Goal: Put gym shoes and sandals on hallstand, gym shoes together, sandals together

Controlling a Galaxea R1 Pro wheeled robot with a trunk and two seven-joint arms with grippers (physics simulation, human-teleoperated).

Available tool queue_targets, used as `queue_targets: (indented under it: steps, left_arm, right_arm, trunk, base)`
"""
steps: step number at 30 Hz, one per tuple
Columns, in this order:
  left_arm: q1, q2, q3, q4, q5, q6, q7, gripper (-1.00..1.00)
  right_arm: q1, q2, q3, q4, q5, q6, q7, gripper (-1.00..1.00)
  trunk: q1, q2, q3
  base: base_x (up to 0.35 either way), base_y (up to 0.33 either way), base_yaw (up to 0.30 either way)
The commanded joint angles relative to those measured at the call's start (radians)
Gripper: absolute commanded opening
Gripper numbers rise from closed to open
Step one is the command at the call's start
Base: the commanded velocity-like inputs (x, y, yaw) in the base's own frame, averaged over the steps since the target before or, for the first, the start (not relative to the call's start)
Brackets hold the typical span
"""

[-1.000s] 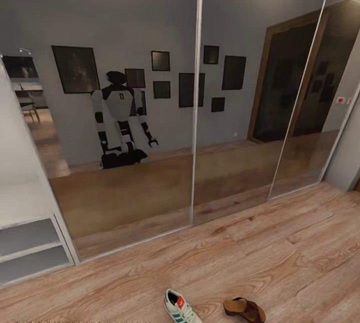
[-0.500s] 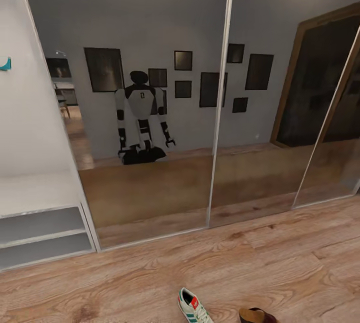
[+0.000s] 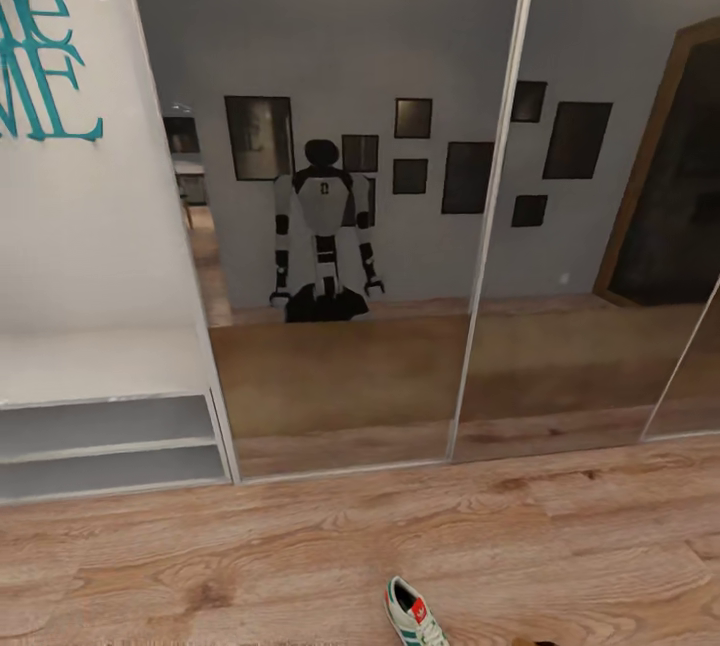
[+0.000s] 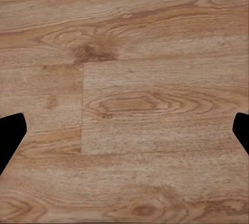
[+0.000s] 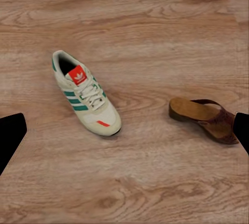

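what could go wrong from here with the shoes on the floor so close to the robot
1. The gym shoe and sandal lie near each other on the corridor floor; reaching for one could knock the other.
2. In the head view the gym shoe sits at the bottom edge, so a grasp guided from there could be misjudged.
3. The hallstand stands off to the left, beside mirrored doors whose reflections could mislead.

We read teal letters [image 3: 45, 61] on white wall panel above hallstand [image 3: 105, 426] in head view: upper row "ne", lower row "ME", both cut off at picture's edge, so whole words could not be told. In right wrist view we saw white trefoil logo on red tongue patch of gym shoe [image 5: 86, 93]; wording on it was too small to read. We found no other legible text.
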State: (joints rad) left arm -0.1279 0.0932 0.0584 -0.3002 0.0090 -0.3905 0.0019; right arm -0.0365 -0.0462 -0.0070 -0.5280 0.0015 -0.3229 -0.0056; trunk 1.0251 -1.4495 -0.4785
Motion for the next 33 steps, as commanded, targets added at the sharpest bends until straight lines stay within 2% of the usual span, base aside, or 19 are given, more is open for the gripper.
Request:
queue_targets:
  steps: [1, 12, 17, 20, 33]
  left_arm:
    - [-0.001, 0.000, 0.001, 0.001, 0.001, -0.003, 0.001, 1.00]
    - [-0.001, 0.001, 0.006, 0.001, 0.000, -0.003, 0.001, 1.00]
    - [-0.001, 0.001, 0.045, 0.001, 0.000, -0.004, -0.003, 1.00]
    - [-0.001, 0.000, 0.057, 0.002, -0.001, -0.004, -0.004, 1.00]
    - [-0.001, -0.003, 0.063, 0.008, -0.006, -0.004, -0.005, 1.00]
  right_arm:
    - [0.000, 0.000, -0.001, 0.000, 0.000, -0.003, -0.001, 1.00]
    - [0.000, 0.000, -0.001, 0.000, 0.000, -0.002, -0.001, 1.00]
    - [0.000, 0.000, -0.001, 0.000, 0.000, -0.002, -0.001, 1.00]
    - [0.000, 0.000, -0.001, 0.000, 0.000, -0.002, -0.001, 1.00]
    - [0.000, 0.000, -0.001, 0.000, 0.000, -0.002, -0.001, 1.00]
  trunk:
    - [0.000, -0.001, -0.002]
    - [0.000, -0.001, -0.009]
    - [0.000, -0.001, -0.013]
    - [0.000, -0.001, -0.016]
    - [0.000, -0.001, -0.029]
  base:
    - [0.000, 0.000, 0.272]
    - [0.000, 0.000, 0.268]
    - [0.000, 0.000, 0.247]
    - [0.000, 0.000, 0.237]
    - [0.000, 0.000, 0.234]
